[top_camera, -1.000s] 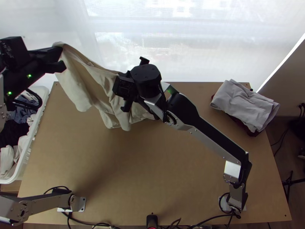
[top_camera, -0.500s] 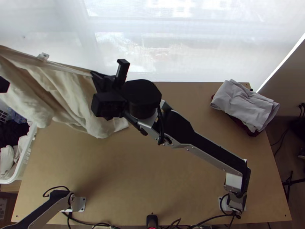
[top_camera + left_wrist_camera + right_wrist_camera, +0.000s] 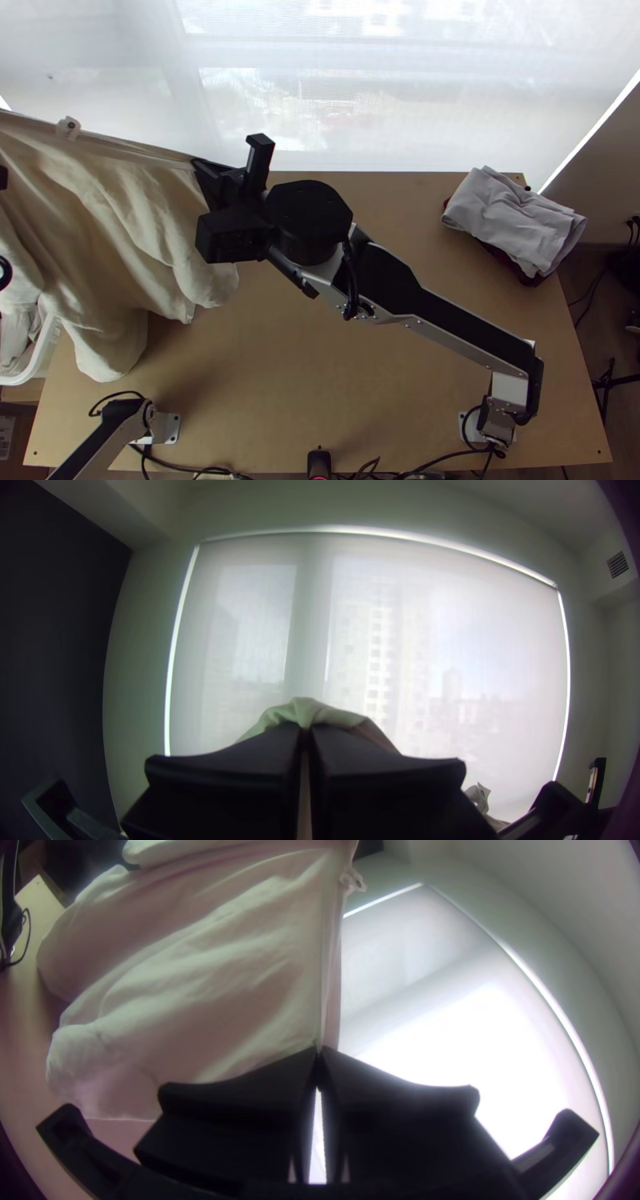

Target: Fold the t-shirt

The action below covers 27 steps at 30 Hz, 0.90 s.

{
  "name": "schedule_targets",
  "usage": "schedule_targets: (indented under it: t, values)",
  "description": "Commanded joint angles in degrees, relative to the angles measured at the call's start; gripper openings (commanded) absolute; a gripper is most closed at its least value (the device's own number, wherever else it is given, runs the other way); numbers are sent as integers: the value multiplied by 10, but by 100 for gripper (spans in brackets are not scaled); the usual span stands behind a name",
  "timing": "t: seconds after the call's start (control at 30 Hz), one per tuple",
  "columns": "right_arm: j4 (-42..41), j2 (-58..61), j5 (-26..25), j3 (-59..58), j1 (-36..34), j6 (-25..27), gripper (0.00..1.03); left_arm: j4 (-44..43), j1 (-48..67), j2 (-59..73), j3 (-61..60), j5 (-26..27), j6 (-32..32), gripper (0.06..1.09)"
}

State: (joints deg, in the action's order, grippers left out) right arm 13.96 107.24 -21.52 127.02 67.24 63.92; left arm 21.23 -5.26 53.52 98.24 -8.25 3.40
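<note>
The cream t-shirt (image 3: 104, 232) hangs between both grippers, its upper edge stretched nearly straight and its lower part draping in folds over the table's left side. My right gripper (image 3: 198, 165) is shut on one end of that edge, above the table's far left part. At the left border, a dark bit of my left gripper (image 3: 2, 178) shows beside the cloth. In the left wrist view, my left gripper (image 3: 305, 731) is shut on a bunched piece of the shirt (image 3: 308, 710). The right wrist view has my right gripper (image 3: 319, 1052) pinching a corner of the shirt (image 3: 220, 987).
A folded light grey garment (image 3: 512, 220) lies on dark red cloth (image 3: 512, 261) at the table's far right. A white bin (image 3: 40, 352) with clothes stands left of the wooden table (image 3: 344, 384), partly behind the shirt. A translucent blind (image 3: 384, 88) hangs beyond the far edge.
The left arm has moved out past the left border, drawing the shirt leftward and stretching its upper edge. My right gripper has shifted left, and the shirt's lower part has swung down toward the near side.
</note>
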Motion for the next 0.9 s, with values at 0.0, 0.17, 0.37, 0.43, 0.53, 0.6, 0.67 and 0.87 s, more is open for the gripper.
schedule_targets:
  t: [0.0, 0.17, 0.37, 0.43, 0.53, 0.6, 0.67, 0.87]
  values:
    - [13, -80, -19, -117, -33, -11, 3, -31, 53, 54, -50, -5, 11, 9]
    - [13, -118, -19, -173, -78, -12, 3, -44, 133, 96, -54, -26, 6, 9]
    - [12, -106, -15, -183, -154, -13, 3, -17, 191, 123, -16, -34, -7, 9]
    - [6, -97, -5, -182, -179, -13, 3, 24, 222, 125, 4, -33, -7, 9]
    - [0, -88, 7, -182, -212, -15, 3, 91, 276, 125, 28, -25, -15, 9]
    - [-1, -84, 13, -183, -231, -21, 3, 137, 306, 128, 47, -11, -12, 9]
    - [-1, -80, 18, -186, -250, -27, 3, 177, 336, 130, 61, 11, -8, 9]
    - [-2, -71, 31, -201, -295, -48, 3, 252, 430, 142, 67, 45, 0, 9]
